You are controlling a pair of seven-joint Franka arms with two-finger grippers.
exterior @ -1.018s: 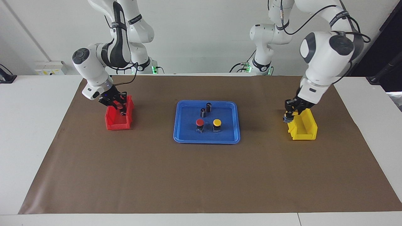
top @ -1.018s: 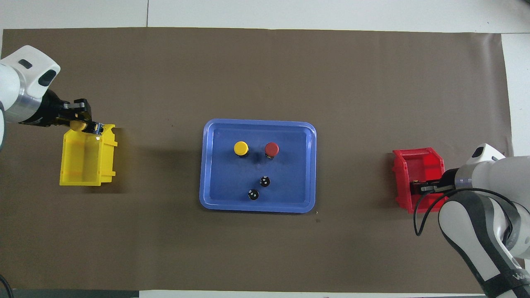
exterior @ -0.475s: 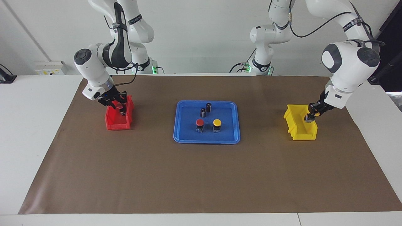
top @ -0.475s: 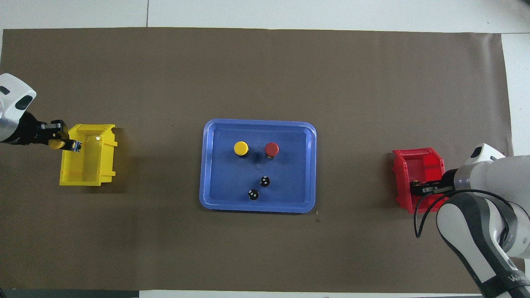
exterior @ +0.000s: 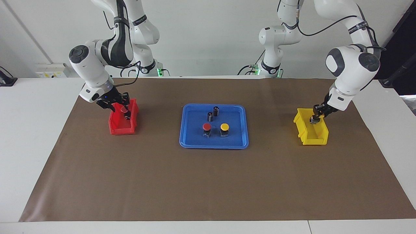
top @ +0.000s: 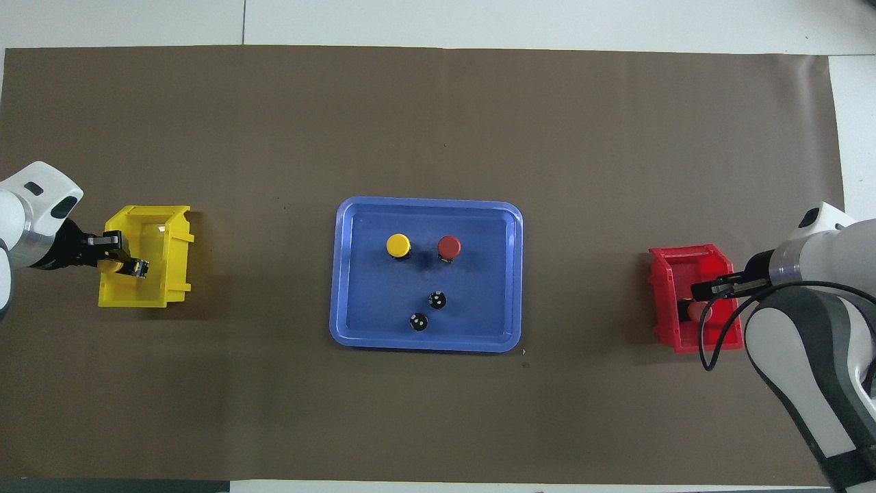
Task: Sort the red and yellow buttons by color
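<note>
Here the left gripper (exterior: 316, 119) hangs over the yellow bin (exterior: 311, 131) at the left arm's end of the table, its fingertips pinched around a yellow button (top: 118, 266), which it holds inside the bin's opening, above the floor. Whether the button touches the bin cannot be told. In the overhead view the button's yellow cap shows just under the black fingers (top: 109, 241), with its small dark base pointing toward the tray.

The right gripper (exterior: 121, 107) sits over the red bin (exterior: 122, 128) at the right arm's end of the table. Its fingers stand partly apart. A red button (top: 699, 311) lies below it in the red bin, near the wall closer to the robots; whether the fingers touch it cannot be told.

Between the two grippers, well apart from both, a blue tray (exterior: 185, 139) rests in the middle of the brown mat (exterior: 208, 185). On the tray stand a second red button (exterior: 206, 127) and a second yellow button (exterior: 224, 127) side by side, the red one toward the right gripper, the yellow one toward the left gripper. Nearer the robots than these two, on the same tray, stand two dark cylinders (exterior: 213, 113) with silvery tops, close together and upright
</note>
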